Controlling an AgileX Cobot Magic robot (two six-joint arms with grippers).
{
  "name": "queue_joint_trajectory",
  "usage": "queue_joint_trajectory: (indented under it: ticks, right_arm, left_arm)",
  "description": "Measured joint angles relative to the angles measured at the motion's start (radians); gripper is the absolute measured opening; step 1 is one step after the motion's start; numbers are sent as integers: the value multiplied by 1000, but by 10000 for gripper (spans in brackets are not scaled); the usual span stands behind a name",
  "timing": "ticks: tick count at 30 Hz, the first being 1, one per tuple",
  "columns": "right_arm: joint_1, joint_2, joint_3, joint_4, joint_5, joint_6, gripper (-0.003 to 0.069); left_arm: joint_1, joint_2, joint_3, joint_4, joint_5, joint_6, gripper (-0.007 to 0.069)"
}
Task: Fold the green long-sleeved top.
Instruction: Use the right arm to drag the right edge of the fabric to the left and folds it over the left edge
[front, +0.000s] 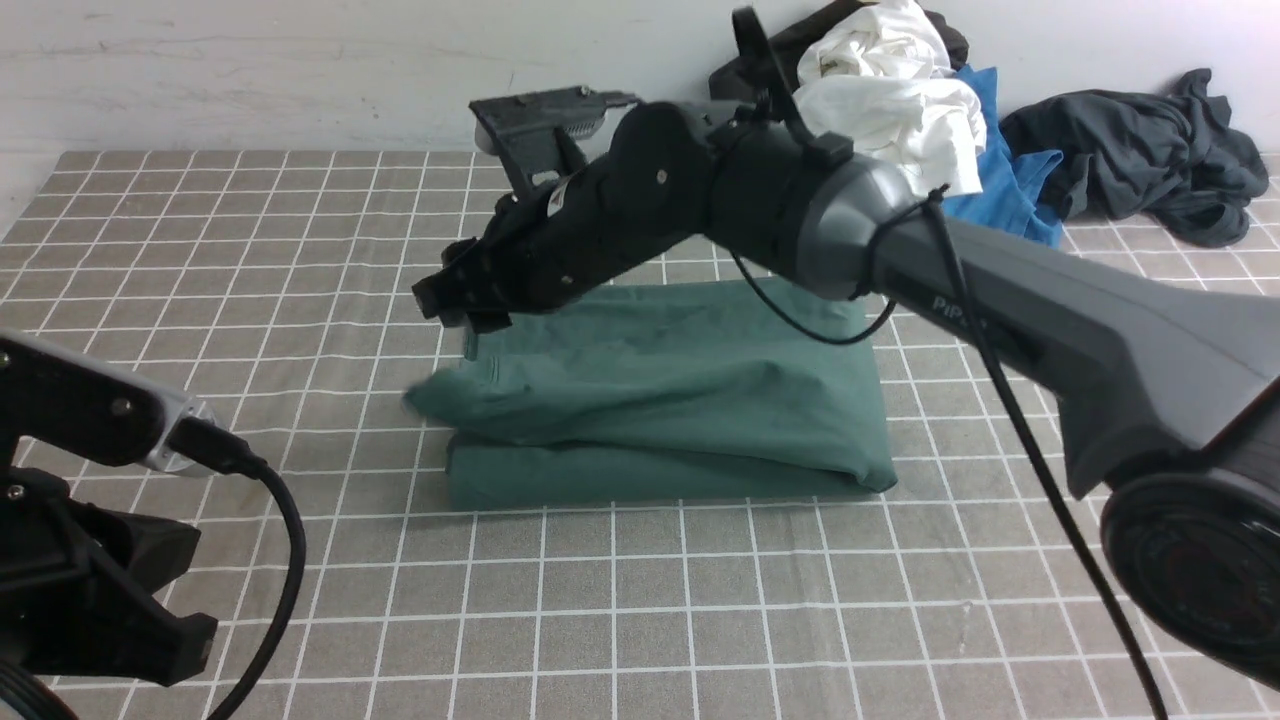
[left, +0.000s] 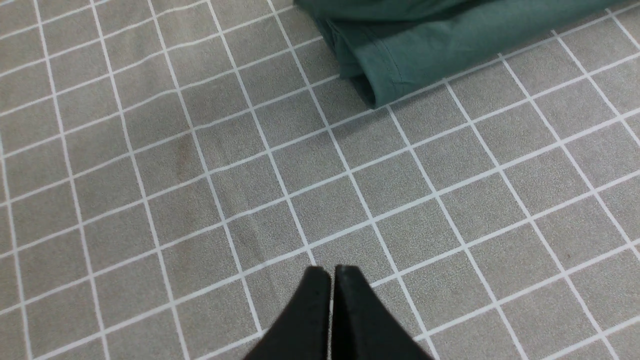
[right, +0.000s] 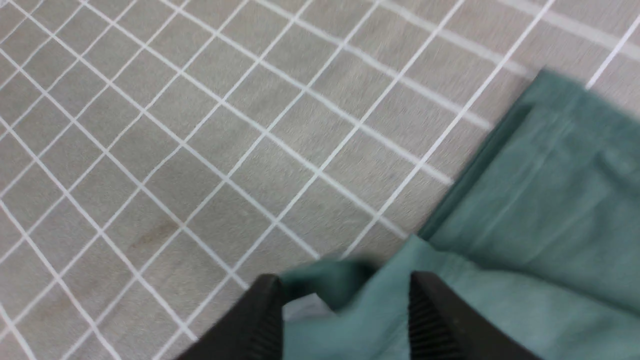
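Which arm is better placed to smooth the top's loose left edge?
Right. The right tool is open at that edge of the green top; the left tool is shut, off the cloth.

Can't see far edge of top (front: 660, 400) in front view: behind right arm (front: 1050, 320). Smeared at its left corner. Left wrist view: clips top (left: 425, 45) at frame edge, only one corner in. Right wrist view: same clipping, plus a blurred flap between fingers of right gripper (right: 347, 280); can't tell if touching. Only part of left gripper (left: 332, 270) in frame. Can't separate right gripper tips in front view, black on black. Blue top (front: 1010, 190) mostly buried under white garment (front: 890, 100).
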Motion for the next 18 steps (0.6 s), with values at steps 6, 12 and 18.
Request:
queue_joint_trajectory:
  ticks: [6, 12, 18]
  right_arm:
    - [-21, 7, -38, -131, 176, 61, 307]
    - [7, 133, -38, -42, 204, 80, 87]
    - [54, 163, -36, 7, 35, 9, -8]
  left_arm:
    - [0, -100, 1, -40, -12, 7, -7]
    - [0, -266, 36, -45, -76, 48, -7]
    - [0, -364, 102, -45, -94, 51, -7]
